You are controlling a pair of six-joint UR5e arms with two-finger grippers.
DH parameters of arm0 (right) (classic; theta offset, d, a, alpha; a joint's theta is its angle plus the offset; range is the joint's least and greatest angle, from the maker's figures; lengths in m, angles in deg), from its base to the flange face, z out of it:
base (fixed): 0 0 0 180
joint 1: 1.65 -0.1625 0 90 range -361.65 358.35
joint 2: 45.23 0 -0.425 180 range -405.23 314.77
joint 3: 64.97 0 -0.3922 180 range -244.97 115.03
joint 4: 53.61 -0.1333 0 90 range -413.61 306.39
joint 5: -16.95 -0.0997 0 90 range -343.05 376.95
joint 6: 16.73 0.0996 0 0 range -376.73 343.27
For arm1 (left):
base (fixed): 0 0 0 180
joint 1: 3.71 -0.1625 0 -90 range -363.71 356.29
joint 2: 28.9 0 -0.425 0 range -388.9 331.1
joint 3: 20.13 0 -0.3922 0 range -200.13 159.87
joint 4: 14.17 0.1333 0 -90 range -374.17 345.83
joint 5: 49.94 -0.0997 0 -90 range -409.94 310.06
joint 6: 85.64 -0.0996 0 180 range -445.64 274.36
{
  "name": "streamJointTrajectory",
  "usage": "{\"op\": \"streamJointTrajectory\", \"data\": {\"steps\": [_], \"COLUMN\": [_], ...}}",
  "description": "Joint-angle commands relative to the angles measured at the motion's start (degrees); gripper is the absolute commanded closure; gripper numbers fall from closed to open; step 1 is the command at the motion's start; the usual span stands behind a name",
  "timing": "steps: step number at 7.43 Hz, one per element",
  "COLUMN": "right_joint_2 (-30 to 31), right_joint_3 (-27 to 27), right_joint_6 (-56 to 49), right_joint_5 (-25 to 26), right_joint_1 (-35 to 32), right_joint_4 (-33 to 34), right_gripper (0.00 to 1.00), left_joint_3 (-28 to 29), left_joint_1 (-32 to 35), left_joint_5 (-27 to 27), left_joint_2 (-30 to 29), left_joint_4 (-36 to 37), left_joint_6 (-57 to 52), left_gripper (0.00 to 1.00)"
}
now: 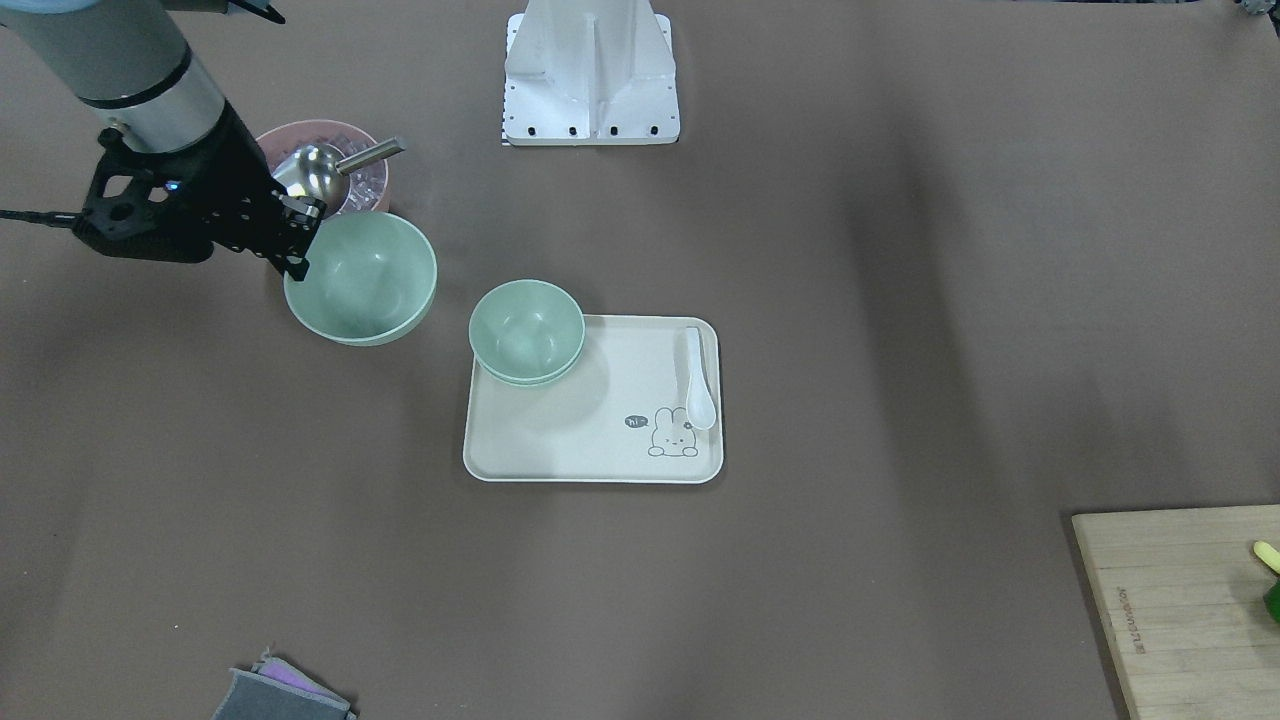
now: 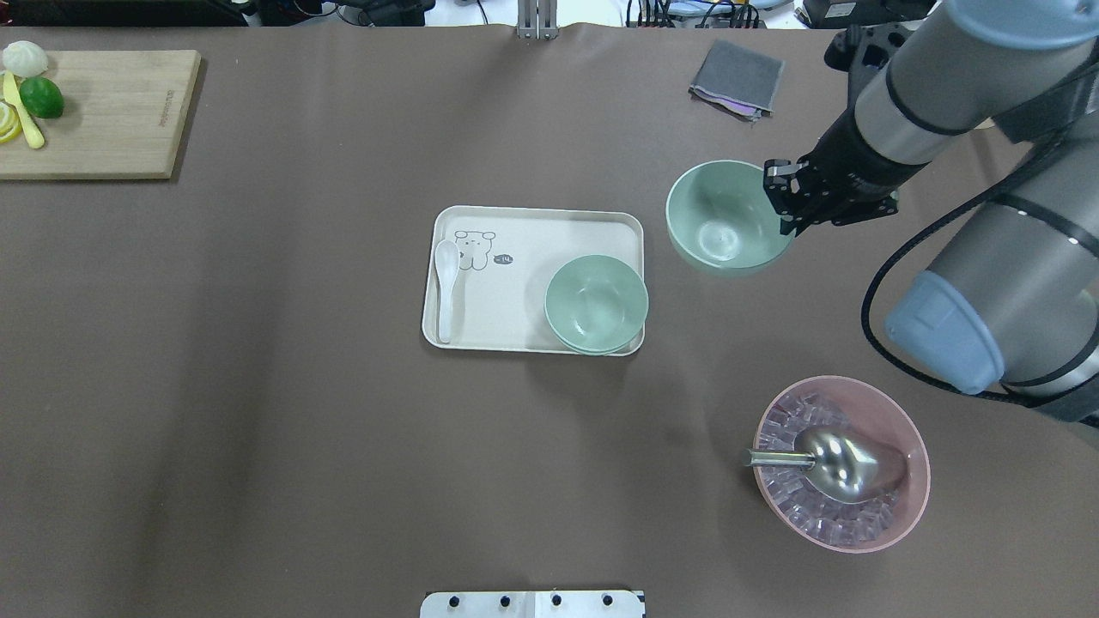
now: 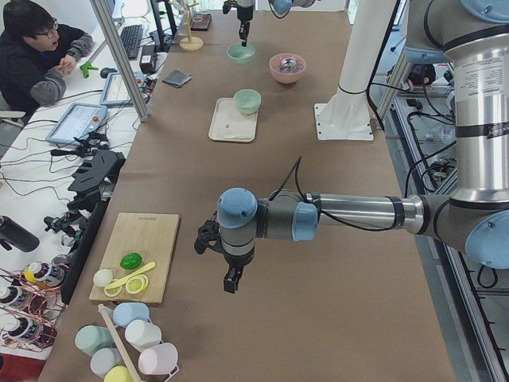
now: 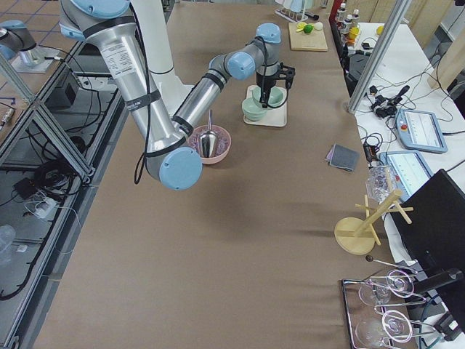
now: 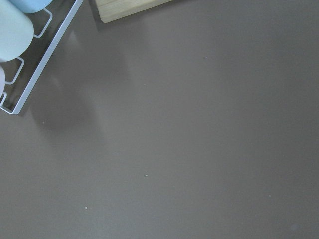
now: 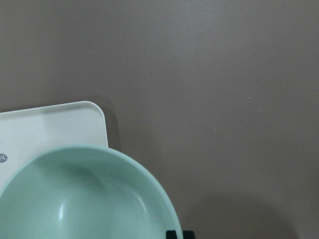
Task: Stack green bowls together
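Seen from across the table, the pink bowl (image 1: 376,196) with its metal scoop (image 1: 318,170) sits just behind my right gripper (image 1: 297,240), close to the held green bowl (image 1: 360,280). The table between that bowl and the tray (image 1: 600,445) is bare. A white spoon (image 1: 700,385) lies along one edge of the tray. The nested pair of green bowls (image 1: 527,332) stands in the tray corner nearest the bowl I hold. A folded cloth (image 1: 285,695) and a wooden board (image 1: 1170,610) lie well apart at the table's edges.

From overhead, my right gripper pinches the held bowl's rim, one finger inside and one outside. The bowl is upright, pale mint, matte, smooth and empty. It is beside the tray, not over it, and it shows larger than the nested pair.

From the left end, my left gripper (image 3: 231,280) hangs over bare table near the board, far from every bowl. I cannot tell how wide it stands.

From the right end, the held bowl overlaps the tray in the line of sight.

My left wrist camera shows only brown table, a board corner and a wire rack of cups (image 5: 22,59).

In my right wrist camera, the held bowl fills the lower left and a tray corner shows beyond its rim.
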Motion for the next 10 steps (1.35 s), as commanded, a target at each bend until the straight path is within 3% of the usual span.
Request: {"op": "streamJointTrajectory", "data": {"steps": [1,2,5,10], "right_joint_2": [-4.0,-4.4,-6.2,-6.2], "right_joint_3": [-3.6,-5.7,-13.6,-13.7], "right_joint_6": [8.0,9.9,11.1,12.9], "right_joint_5": [4.0,7.6,10.0,12.8], "right_joint_1": [6.1,9.1,11.8,15.4], "right_joint_4": [-2.9,-5.4,-13.3,-13.5], "right_gripper": [1.00,1.00,1.00,1.00], "left_joint_3": [-0.4,-0.4,-0.4,-0.4], "left_joint_1": [0.3,0.3,0.3,0.3], "left_joint_5": [0.0,0.0,0.0,0.0], "left_joint_2": [0.2,0.2,0.2,0.2], "left_joint_4": [0.7,0.7,0.7,0.7], "left_joint_6": [-0.3,-0.3,-0.3,-0.3], "left_gripper": [0.01,0.01,0.01,0.01]}}
